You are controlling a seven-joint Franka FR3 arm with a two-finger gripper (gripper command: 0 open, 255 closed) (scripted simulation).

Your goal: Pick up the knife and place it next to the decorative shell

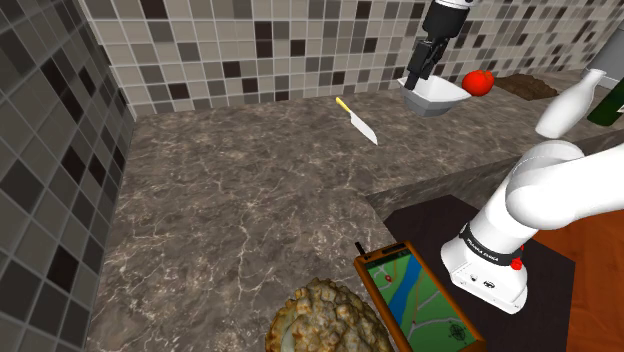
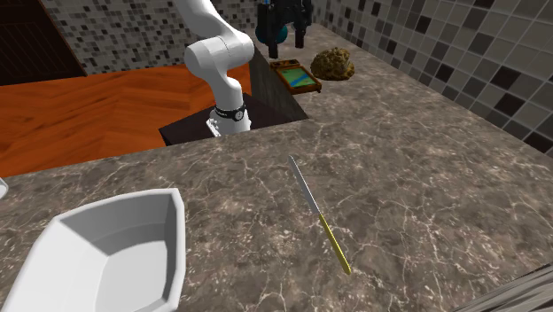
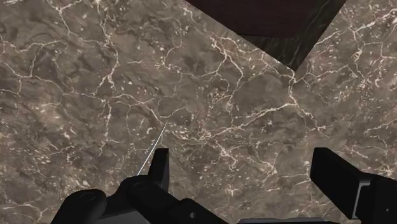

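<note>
The gripper hangs high, fingers wide apart and empty, probably to come down over the knife. It stands on its edge on the counter below, just outside one finger; the shell sits well apart from both.

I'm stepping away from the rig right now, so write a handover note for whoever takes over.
Gripper: open, holding nothing, above the counter.
Knife: on its edge on the counter near the white bowl, not yet picked up.
Shell: at the counter's opposite end, far from the knife.
Done: nothing.
Left: grasp the knife, carry it over, set it down next to the shell.
</note>
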